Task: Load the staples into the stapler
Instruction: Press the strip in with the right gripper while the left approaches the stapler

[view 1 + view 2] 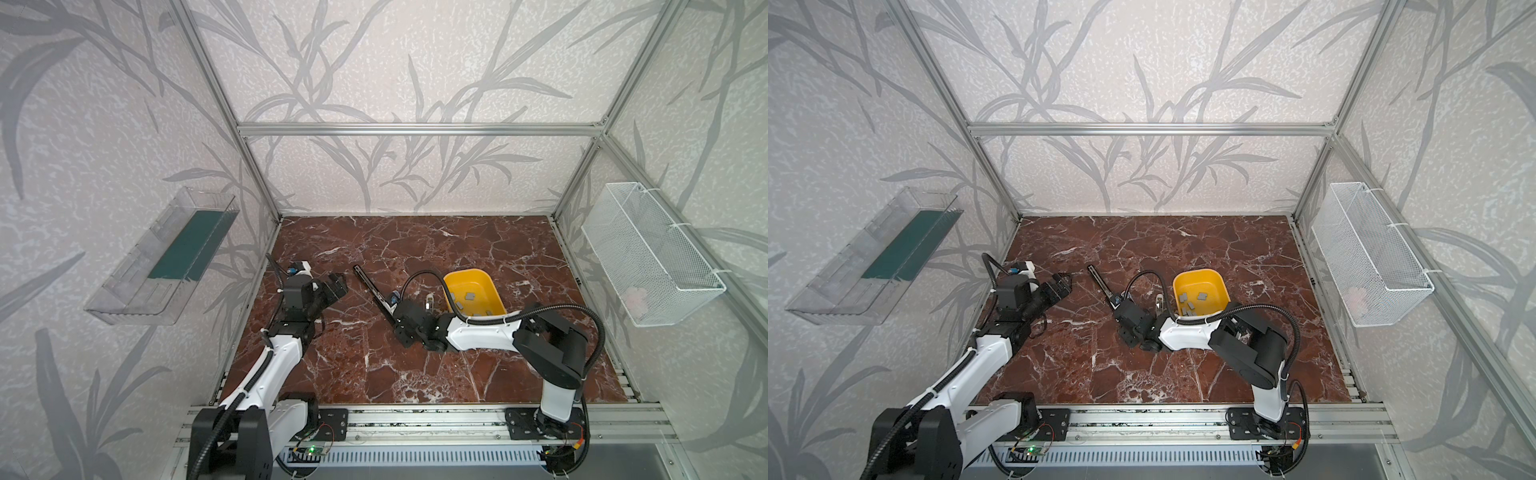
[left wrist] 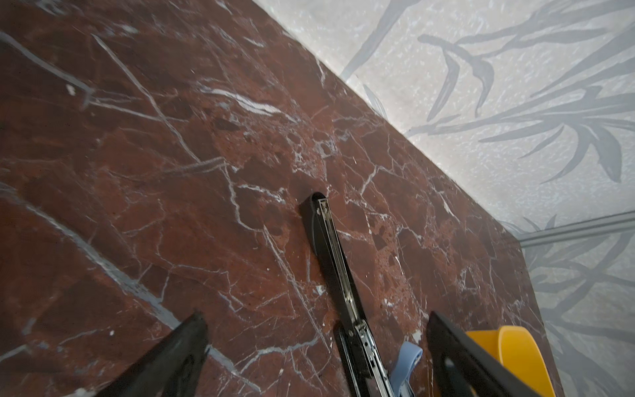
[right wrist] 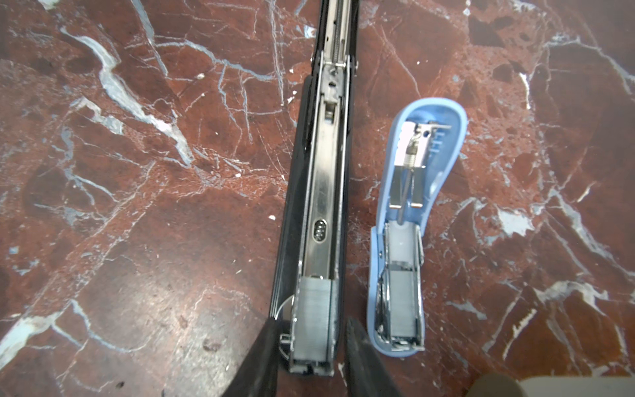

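Observation:
A long black stapler (image 3: 323, 192) lies opened flat on the marble table, also visible in both top views (image 1: 372, 291) (image 1: 1100, 282) and the left wrist view (image 2: 330, 261). A grey strip of staples (image 3: 314, 309) sits in the front end of its channel. My right gripper (image 3: 312, 321) (image 1: 395, 322) straddles that end, fingers close against both sides. Beside it lies a small blue stapler (image 3: 412, 223), opened, with a strip of staples (image 3: 402, 302) in its channel. Several loose staples (image 1: 469, 296) lie in a yellow bin (image 1: 465, 272). My left gripper (image 1: 338, 284) (image 2: 316, 315) hangs open, left of the black stapler.
A small pale object (image 1: 428, 300) lies between the staplers and the yellow bin. A clear plastic shelf (image 1: 166, 257) hangs on the left wall and a white wire basket (image 1: 648, 257) on the right wall. Aluminium frame posts stand at the table's corners.

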Available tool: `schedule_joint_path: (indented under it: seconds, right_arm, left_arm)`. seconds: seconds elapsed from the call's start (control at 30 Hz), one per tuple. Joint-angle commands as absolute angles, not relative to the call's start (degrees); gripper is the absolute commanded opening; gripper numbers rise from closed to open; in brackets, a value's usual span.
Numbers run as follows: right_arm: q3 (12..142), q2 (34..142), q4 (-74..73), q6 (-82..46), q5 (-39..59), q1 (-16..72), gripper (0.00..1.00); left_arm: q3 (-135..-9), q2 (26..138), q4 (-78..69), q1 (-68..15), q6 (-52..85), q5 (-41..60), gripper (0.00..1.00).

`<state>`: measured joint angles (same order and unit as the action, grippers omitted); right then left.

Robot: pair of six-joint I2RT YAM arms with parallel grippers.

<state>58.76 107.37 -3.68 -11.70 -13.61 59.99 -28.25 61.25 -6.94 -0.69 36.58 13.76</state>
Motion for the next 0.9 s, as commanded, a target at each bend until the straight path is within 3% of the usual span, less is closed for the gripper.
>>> schedule_joint_path:
  seconds: [0.0, 0.43, 0.87]
  right_arm:
    - [58.3, 107.6, -5.6, -10.8, -15.0, 59.8, 0.31]
    - [59.9, 108.2, -5.9, -13.3, -13.4, 59.8, 0.03]
    - [58.8, 106.0, -7.2, -25.3, -4.4, 59.9, 0.00]
  left_arm:
    - [-28.3, 63.6, -8.7, -0.6, 36.3, 20.5, 0.99]
    - [-27.8, 72.9, -18.0, -4.5, 38.7, 19.4, 0.98]
    - [-28.5, 86.6, -31.2, -9.6, 43.4, 16.6, 0.95]
